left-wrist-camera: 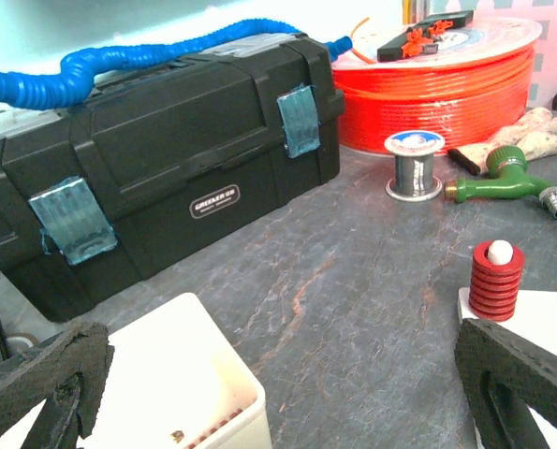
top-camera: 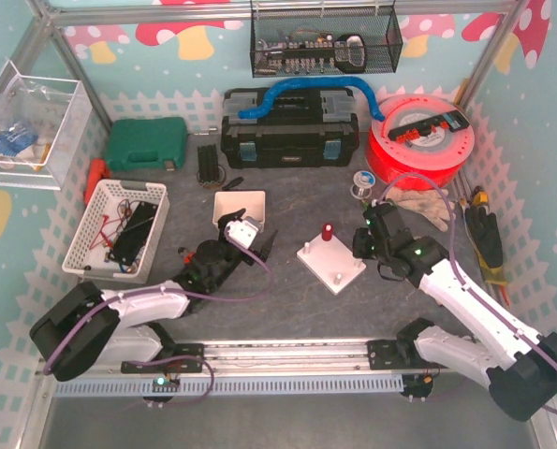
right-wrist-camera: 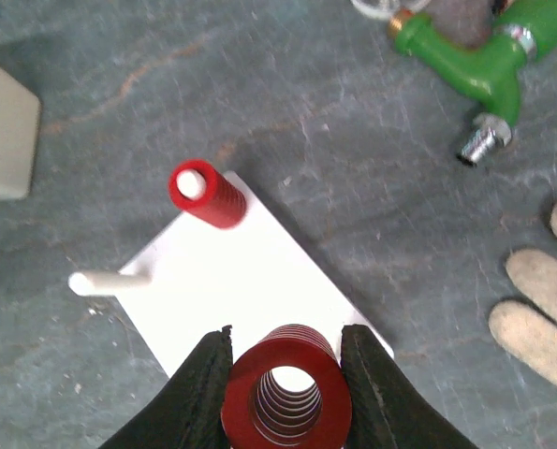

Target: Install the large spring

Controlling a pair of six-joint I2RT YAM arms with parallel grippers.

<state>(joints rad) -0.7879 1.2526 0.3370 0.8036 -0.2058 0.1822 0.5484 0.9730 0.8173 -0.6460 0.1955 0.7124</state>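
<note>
The large spring [right-wrist-camera: 287, 393] is a wide red coil, seen end-on, and my right gripper [right-wrist-camera: 285, 335] is shut on it, a finger on each side. It hangs by the right corner of the white base plate [right-wrist-camera: 241, 281]. On that plate a smaller red spring [right-wrist-camera: 203, 194] sits on a peg, and a bare white peg [right-wrist-camera: 109, 281] stands at the left corner. In the top view the right gripper [top-camera: 364, 245] is at the plate's [top-camera: 331, 262] right edge. My left gripper [left-wrist-camera: 278, 374] stands wide open with nothing in it, left of the plate and over a white tray [left-wrist-camera: 175, 374].
A black toolbox [top-camera: 289, 126] with a blue hose and an orange filament spool [top-camera: 418, 136] stand at the back. A green hose nozzle [right-wrist-camera: 484, 56], a work glove [right-wrist-camera: 540, 318] and a solder reel [left-wrist-camera: 415, 164] lie right of the plate. A white basket [top-camera: 119, 229] is at the left.
</note>
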